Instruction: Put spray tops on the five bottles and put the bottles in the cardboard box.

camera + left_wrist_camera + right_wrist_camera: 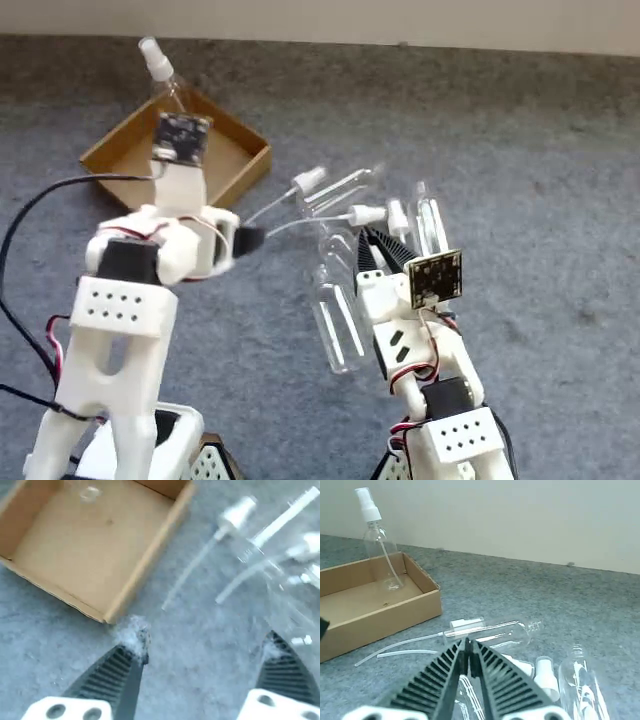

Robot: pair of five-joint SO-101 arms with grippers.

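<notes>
One clear bottle (377, 545) with a white spray top stands upright in the far corner of the cardboard box (380, 622). The other bottles lie uncapped on the grey carpet (520, 150) beside the box. The nearest loose bottle (492, 632) lies on its side, long axis across the table and threaded neck pointing away from the box, and two loose spray tops (308, 182) trail their thin tubes towards the box. The left gripper (207, 642) hangs over the carpet near the box corner, jaws spread wide and holding nothing, while the right gripper (469, 647) has its fingers pressed together above the bottles.

Overhead plus two low wrist views, cardboard box (232, 158) shared
</notes>
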